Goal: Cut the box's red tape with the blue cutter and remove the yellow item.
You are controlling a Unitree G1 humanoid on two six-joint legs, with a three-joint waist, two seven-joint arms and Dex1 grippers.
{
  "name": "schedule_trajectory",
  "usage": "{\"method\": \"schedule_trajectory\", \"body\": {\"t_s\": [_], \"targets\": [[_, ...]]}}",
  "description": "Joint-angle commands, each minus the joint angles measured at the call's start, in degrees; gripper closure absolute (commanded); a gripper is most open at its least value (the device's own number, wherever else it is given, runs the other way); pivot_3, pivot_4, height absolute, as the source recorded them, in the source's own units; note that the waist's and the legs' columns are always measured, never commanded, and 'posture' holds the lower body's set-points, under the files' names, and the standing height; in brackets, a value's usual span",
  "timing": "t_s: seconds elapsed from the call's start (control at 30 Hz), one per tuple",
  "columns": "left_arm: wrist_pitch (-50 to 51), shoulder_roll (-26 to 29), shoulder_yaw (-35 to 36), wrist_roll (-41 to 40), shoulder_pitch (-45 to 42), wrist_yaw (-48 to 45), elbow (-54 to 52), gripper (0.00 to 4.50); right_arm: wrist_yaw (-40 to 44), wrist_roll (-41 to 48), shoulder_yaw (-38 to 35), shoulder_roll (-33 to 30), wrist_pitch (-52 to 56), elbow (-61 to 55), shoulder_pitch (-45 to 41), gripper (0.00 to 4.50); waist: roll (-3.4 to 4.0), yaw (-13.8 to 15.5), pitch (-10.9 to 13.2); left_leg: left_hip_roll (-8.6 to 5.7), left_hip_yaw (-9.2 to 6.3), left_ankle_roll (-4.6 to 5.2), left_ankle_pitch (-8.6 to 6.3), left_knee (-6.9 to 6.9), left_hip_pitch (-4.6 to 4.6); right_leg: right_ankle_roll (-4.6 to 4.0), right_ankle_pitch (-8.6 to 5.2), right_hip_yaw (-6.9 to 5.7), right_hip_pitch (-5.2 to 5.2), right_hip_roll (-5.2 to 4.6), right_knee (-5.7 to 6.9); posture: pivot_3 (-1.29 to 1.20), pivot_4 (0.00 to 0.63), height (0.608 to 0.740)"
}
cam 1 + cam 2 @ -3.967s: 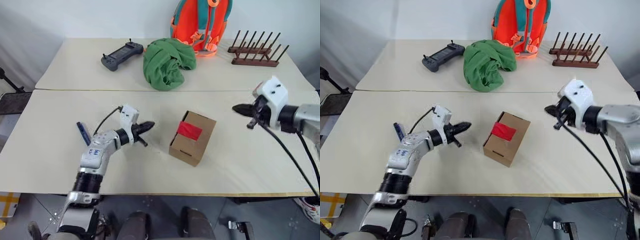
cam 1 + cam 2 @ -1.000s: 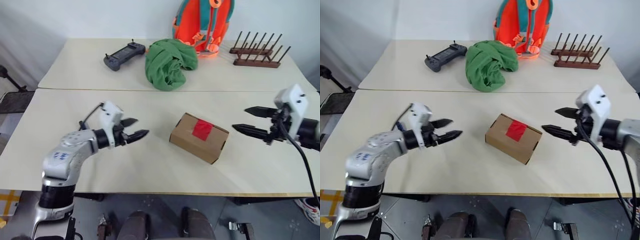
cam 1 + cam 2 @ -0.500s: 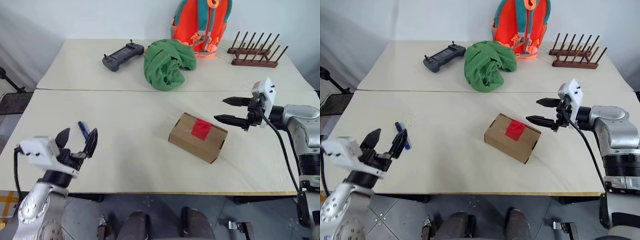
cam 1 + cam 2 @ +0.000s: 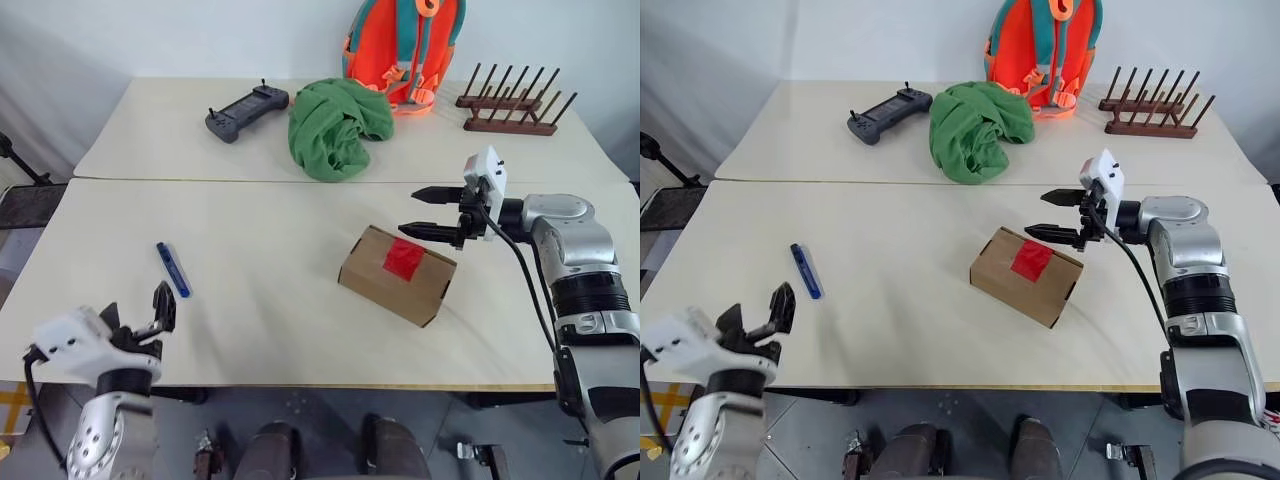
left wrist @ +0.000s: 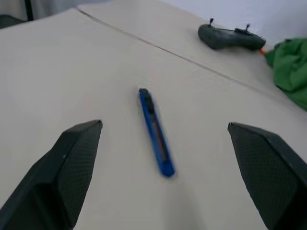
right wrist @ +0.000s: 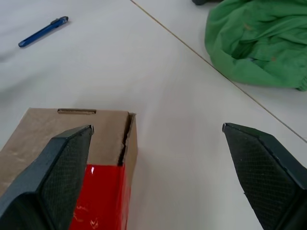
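both sets of fingers spread and empty, the left gripper (image 4: pixel 140 318) could skid the flat blue cutter (image 4: pixel 173 270) along the bench (image 4: pixel 280 330), or the right gripper (image 4: pixel 432 212) could nudge the box (image 4: pixel 396 275).

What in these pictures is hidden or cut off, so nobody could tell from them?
- The yellow item: the box is sealed with red tape.
- The box's near end in the right wrist view: cut off by the picture's edge.
- The blue cutter: blade end blurred in the left wrist view.
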Motion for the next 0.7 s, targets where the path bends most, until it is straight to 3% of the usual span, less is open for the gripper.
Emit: {"method": "schedule_trajectory", "body": {"t_s": [0.03,0.13,0.27,0.57,0.7], "targets": [[7.1,1.9,1.4,-1.4,-3.8,4.6,0.6,0.03,-0.1,0.2,-1.3,-0.3,-0.2,-2.3,0.2,0.00,0.00,0.0,0.0,0.01,0.01,-0.01,-0.01,0.00,0.01,0.00,0.00,-0.01,-0.01,0.01,0.02,0.00,0.150,0.740],[9.9,3.7,3.0,-0.3,-8.3,7.3,3.1,0.03,-0.6,0.6,-1.6,-0.4,0.8,-4.2,1.3,0.00,0.00,-0.1,0.0,0.07,0.02,-0.07,-0.06,-0.02,0.00,0.01,0.00,-0.04,-0.04,0.12,0.02,0.00,0.150,0.740],[20.7,6.5,3.4,-0.5,-16.1,10.2,8.6,0.03,-1.8,1.2,-2.6,-0.9,2.6,-7.8,3.9,0.00,0.00,0.2,0.0,0.06,-0.01,-0.19,-0.10,0.01,0.01,0.01,0.00,-0.07,-0.04,0.41,0.07,0.00,0.150,0.740],[26.1,3.9,6.1,1.9,-24.3,13.6,16.7,0.03,-3.7,1.9,-4.0,-1.1,5.1,-11.3,5.5,0.00,0.00,0.0,0.0,0.09,0.03,-0.29,-0.09,0.00,0.07,0.00,0.00,-0.05,-0.06,0.46,0.10,0.00,0.150,0.740],[29.7,2.1,8.4,3.5,-26.4,15.8,16.9,0.87,-3.9,1.8,-4.1,-1.4,5.4,-11.6,5.5,0.00,0.01,0.0,0.0,0.08,0.06,-0.29,-0.09,0.00,0.08,0.00,0.00,-0.02,-0.06,0.46,0.11,0.00,0.150,0.740]]}}
